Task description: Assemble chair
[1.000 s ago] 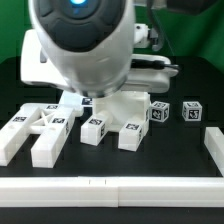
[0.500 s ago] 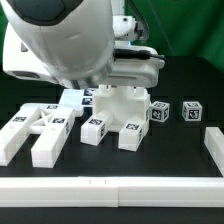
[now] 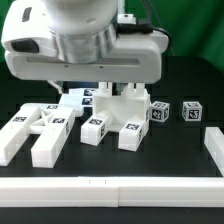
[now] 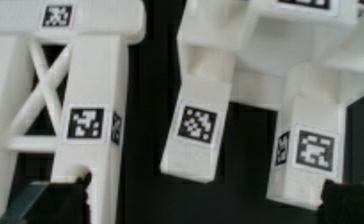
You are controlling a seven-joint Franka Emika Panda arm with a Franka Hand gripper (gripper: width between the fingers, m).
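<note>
Chair blocks (image 3: 130, 133) lie flat, long axes front-to-back.

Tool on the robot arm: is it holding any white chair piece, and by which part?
Nothing is held. The tool is open, its fingertips wide apart above the white chair pieces, which lie loose below it.

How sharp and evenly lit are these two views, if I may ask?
Exterior view: the arm looms close, soft and bright, while the chair parts on the dark table look crisper. Wrist view: soft throughout, the tags are smeared, the white plastic is bright against black, and the fingertips are only dark blurs at the frame's edge.
</note>
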